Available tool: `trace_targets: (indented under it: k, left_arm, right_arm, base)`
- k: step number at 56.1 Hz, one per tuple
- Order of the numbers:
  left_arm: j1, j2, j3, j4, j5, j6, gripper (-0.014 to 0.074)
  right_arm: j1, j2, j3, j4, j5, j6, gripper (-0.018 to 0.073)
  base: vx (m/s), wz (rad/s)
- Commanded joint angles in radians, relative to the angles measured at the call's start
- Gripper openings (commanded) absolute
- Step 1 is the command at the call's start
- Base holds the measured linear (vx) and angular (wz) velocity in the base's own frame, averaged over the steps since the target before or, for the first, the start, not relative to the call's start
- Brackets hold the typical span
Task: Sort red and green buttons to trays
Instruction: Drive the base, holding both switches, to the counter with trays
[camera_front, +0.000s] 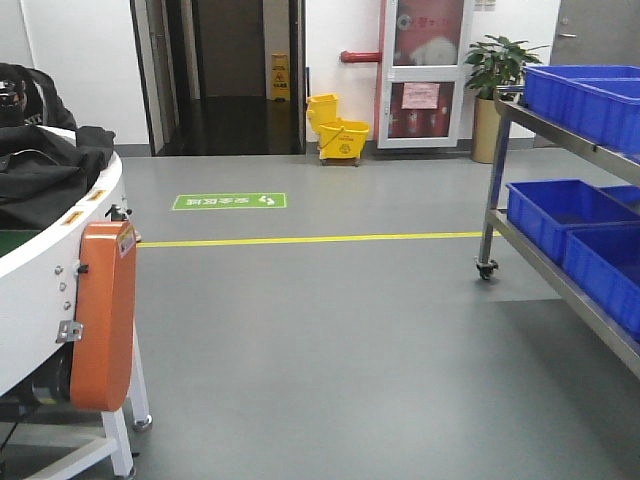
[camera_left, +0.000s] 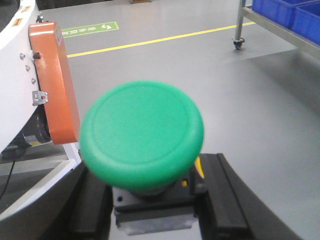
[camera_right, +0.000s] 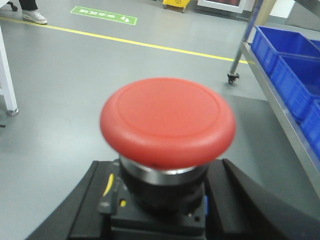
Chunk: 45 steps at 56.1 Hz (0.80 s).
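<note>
Grip: left pincer (camera_left: 155, 205) around green button (camera_left: 141, 134), right pincer (camera_right: 160, 207) around red button (camera_right: 167, 120).

Floor (camera_front: 330, 340): grey, smooth. Marked with one yellow line (camera_front: 320, 239) and one green floor sign (camera_front: 229, 201). On it stood:
- a yellow mop bucket (camera_front: 340, 135)
- a potted plant (camera_front: 497, 70)
- a wheeled metal shelf rack (camera_front: 497, 180), both tiers loaded with blue crates (camera_front: 560, 215)
</note>
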Motion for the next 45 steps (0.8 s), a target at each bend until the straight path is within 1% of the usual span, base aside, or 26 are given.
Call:
trace_targets:
  k: [1, 15, 45]
  left_arm:
    - [0.003, -0.001, -0.037, -0.004, -0.086, -0.009, -0.0001]
    - [0.003, 0.000, -0.037, -0.004, -0.086, -0.009, -0.0001]
    - [0.003, 0.000, -0.037, -0.004, -0.087, -0.009, -0.0001]
  right_arm:
    - [-0.002, -0.006, -0.036, -0.001, -0.064, 0.002, 0.0011]
    - [-0.002, -0.006, -0.036, -0.001, -0.062, 0.002, 0.0011]
    - [-0.002, -0.006, -0.036, -0.001, -0.060, 0.002, 0.0011]
  base:
    - [0.46, 0.13]
    - [0.50, 0.04]
    - [0.56, -0.06]
